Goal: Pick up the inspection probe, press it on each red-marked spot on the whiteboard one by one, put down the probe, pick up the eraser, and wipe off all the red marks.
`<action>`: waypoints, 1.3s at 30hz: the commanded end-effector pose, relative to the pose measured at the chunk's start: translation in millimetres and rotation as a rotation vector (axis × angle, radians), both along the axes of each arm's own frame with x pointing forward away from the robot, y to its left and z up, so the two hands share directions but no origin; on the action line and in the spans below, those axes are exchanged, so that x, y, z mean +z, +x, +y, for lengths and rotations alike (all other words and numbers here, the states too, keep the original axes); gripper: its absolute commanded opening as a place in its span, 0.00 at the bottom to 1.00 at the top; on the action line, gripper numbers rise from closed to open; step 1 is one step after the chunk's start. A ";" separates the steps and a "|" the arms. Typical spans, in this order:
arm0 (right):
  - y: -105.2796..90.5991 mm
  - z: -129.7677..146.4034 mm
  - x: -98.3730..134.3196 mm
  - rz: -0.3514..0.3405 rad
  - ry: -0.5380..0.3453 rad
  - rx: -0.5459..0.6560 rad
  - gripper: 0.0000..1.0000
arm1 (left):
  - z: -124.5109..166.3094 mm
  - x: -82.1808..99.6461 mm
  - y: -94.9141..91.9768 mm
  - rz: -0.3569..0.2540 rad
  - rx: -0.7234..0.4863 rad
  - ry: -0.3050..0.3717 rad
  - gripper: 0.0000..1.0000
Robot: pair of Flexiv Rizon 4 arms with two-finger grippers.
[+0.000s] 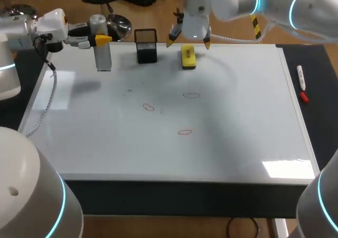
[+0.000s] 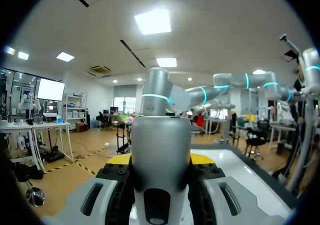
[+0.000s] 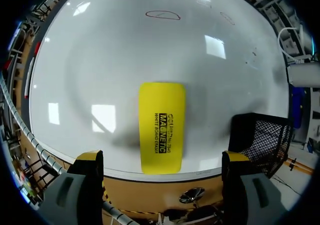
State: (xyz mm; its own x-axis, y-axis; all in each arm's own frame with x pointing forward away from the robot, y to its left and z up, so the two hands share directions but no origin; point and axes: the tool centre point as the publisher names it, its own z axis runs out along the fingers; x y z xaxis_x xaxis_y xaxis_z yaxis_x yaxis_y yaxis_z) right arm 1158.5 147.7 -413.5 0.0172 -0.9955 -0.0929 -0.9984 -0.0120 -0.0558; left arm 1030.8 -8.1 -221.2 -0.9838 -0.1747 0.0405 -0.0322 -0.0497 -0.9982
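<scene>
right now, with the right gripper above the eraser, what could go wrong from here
The black mesh holder stands close beside the eraser, so a finger of the open right gripper could clip it coming down. The eraser lies at the whiteboard's far edge; a nudge might push it off. The left gripper holds the probe near that same edge, so the arms may crowd each other.

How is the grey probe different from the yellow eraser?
The probe is grey and round; the eraser is yellow and flat. The probe is upright; the eraser lies down on the whiteboard. The left gripper is shut on the probe; the eraser lies free, with the open right gripper above it. Both are near the whiteboard's far edge.
</scene>
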 end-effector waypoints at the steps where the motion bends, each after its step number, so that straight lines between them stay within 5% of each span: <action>1: 2.2 1.8 -1.9 0.018 -0.010 0.013 1.00 | -0.3 1.5 -1.1 -0.001 0.003 0.001 0.00; 14: -8.1 5.4 -9.9 0.043 -0.014 0.037 1.00 | -0.3 1.5 -1.1 -0.001 0.003 0.001 0.00; 16: -9.0 5.0 -11.1 0.047 -0.016 0.035 0.87 | -0.3 1.5 -1.1 -0.001 0.003 0.001 0.00; 29: -10.4 1.1 -17.9 0.068 -0.033 0.023 0.69 | -0.3 1.5 -1.1 -0.001 0.003 0.001 0.00; 31: -9.8 -0.1 -19.3 0.071 -0.039 0.020 0.50 | -0.3 1.5 -1.1 -0.001 0.003 0.001 0.00; 39: -10.4 -4.0 -20.5 0.087 -0.052 0.017 0.33 | -0.3 1.5 -1.1 -0.001 0.003 0.001 0.00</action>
State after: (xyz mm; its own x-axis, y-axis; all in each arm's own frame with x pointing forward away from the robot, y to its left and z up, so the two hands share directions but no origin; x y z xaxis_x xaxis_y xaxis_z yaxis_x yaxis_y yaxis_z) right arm 1145.2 143.4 -430.4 0.0254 -0.9985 -0.0488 -0.9993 -0.0266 0.0248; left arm 1030.8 -8.0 -221.3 -0.9838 -0.1747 0.0405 -0.0323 -0.0496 -0.9982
